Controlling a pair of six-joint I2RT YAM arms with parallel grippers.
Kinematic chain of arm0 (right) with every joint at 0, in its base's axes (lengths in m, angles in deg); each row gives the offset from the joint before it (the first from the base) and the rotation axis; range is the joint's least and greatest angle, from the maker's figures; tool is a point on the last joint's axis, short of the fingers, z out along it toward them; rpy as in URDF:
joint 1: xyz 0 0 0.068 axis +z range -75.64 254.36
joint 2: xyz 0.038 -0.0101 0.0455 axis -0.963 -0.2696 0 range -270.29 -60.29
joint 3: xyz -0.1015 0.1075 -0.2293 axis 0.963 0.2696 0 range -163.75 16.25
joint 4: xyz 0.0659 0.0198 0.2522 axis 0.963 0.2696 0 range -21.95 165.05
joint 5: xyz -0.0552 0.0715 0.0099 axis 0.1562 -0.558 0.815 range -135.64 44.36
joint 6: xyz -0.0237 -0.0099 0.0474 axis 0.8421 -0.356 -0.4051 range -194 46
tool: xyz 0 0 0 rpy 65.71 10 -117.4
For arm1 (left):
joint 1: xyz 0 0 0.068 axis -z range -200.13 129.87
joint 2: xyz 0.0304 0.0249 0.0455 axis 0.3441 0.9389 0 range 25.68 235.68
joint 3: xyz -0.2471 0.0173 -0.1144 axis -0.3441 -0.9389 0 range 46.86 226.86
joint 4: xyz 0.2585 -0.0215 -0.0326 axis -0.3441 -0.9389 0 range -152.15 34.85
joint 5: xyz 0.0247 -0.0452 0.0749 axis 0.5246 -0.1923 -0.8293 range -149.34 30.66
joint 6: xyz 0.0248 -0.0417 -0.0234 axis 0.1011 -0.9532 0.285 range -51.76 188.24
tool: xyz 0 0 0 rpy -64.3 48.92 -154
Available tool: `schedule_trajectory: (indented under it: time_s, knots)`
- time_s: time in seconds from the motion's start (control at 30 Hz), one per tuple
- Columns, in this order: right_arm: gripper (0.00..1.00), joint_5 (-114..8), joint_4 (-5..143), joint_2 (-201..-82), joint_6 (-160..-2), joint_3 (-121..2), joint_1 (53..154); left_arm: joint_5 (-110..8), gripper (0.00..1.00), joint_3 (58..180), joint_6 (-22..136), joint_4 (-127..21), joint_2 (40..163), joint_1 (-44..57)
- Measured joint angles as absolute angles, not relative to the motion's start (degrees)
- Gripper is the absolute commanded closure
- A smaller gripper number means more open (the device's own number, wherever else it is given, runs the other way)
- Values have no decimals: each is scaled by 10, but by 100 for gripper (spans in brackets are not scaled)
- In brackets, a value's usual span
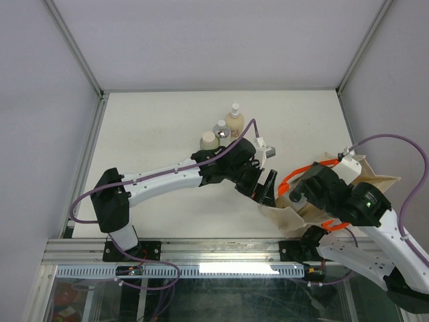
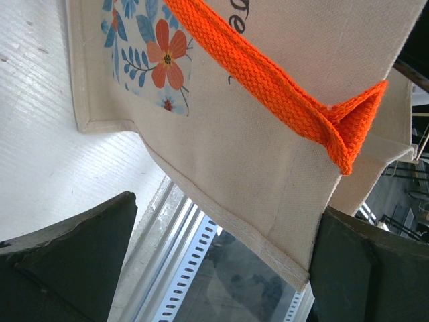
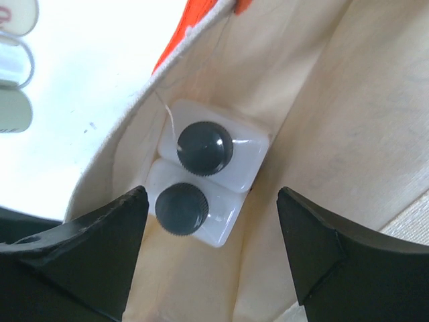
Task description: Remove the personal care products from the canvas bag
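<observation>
Table (image 1: 161, 127): off-white, matte; spans the enclosure from side to side
Walls: pale grey panels; back wall (image 1: 214, 40), left wall (image 1: 33, 134), right wall (image 1: 395, 100)
Frame: silver metal posts (image 1: 74, 47) at the back corners
Near edge: aluminium rail (image 1: 214, 249); slotted strip (image 1: 167, 270) beneath; glass panel (image 1: 234, 298) below
Light: even and diffuse; bright bar on the strip

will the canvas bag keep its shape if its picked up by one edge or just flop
Probably floppy: the canvas bag is thin cloth whose wall already creases and sags in the top view. The two square bottles inside would likely slide toward the low corner. The orange handle looks woven and grippy, not slippery.
</observation>
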State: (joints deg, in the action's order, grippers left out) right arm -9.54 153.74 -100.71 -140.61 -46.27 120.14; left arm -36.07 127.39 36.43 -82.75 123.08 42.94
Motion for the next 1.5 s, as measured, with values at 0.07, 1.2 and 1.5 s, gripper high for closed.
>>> schedule_trajectory:
  time_s: [0.07,1.2,1.5]
  knots:
    - [18,-78,1537,-1029,-1400,-462,1201,-364,1,1276,364,-830,1231,429]
    - [1,-241,1369,-1124,-1209,-352,970,-384,1,1343,393,-872,1265,429]
    - [42,-240,1353,-1135,-1233,-336,969,-384,1,1355,405,-883,1273,429]
